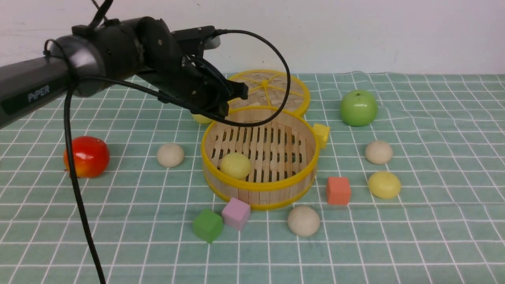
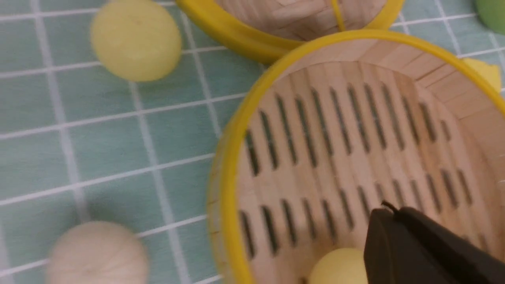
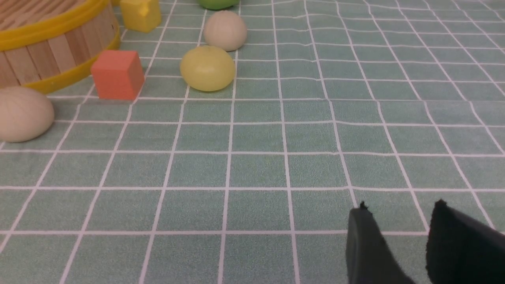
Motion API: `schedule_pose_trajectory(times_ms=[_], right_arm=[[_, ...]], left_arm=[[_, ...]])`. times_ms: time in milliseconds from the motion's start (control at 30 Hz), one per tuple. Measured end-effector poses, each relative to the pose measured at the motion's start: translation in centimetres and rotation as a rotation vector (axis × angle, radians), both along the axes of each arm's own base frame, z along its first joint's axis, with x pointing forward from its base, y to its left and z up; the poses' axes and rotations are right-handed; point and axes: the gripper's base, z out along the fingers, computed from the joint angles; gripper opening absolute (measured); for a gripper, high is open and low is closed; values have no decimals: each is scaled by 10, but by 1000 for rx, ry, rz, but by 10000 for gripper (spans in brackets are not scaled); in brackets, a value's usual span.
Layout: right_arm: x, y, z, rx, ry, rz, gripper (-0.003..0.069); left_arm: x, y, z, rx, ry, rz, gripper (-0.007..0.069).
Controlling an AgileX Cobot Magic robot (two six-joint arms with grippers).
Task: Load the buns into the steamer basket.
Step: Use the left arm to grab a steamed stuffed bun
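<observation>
Right hand (image 3: 398, 213): fingers apart, nothing between them, low over bare cloth at the near right of the worktop (image 1: 434, 236). It's out of the front view. Reads as parked, well apart from every object.

Nearest row: green cube (image 1: 208, 225) touching pink cube (image 1: 236, 213), with the pink one just beside the basket's near wall. Near beige bun (image 1: 303, 221) sits right of them, loose on the cloth and near the basket. Nothing crowds it, so probably an easy pick.

Further back on the right: orange cube (image 1: 338, 190), then right yellow bun (image 1: 384, 184), with right beige bun (image 1: 378, 152) behind it. Both look like right-arm work.

Centre: steamer basket (image 1: 260, 185), upright, top open. It holds one yellow bun (image 1: 235, 165), on the slats against the near-left wall, and nothing else. One of six in, five out.

Left of the basket: left beige bun (image 1: 170, 155), and red apple (image 1: 86, 156) further left. Yellow cube (image 1: 321, 135) sits just beside the basket's right rim.

Left hand (image 1: 236, 92): clenched and empty, above the basket's far-left rim. It must open before any pick. Far yellow bun (image 2: 136, 39) lies just outside that rim, so it's the likely next target.

Far: lid (image 1: 272, 94) lies flat behind the basket, so loading is unobstructed. Green apple (image 1: 358, 107) is at far right.
</observation>
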Motion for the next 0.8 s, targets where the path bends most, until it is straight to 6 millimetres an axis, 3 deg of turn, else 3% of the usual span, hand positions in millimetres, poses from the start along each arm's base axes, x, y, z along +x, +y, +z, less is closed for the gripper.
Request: schedule_pose_trajectory(times_ms=[67, 167, 400, 533, 800], right_arm=[[0, 0, 0, 0, 0, 0, 240], [0, 0, 0, 0, 0, 0, 240], [0, 0, 0, 0, 0, 0, 240], [0, 0, 0, 0, 0, 0, 240], [0, 0, 0, 0, 0, 0, 240]], left_arm=[[-2, 6, 4, 22, 4, 1, -14], [-6, 30, 13, 66, 51, 63, -14], [-3, 54, 9, 120, 102, 175, 1], [0, 57, 2, 153, 104, 202, 71], [12, 55, -32, 198, 167, 183, 265]])
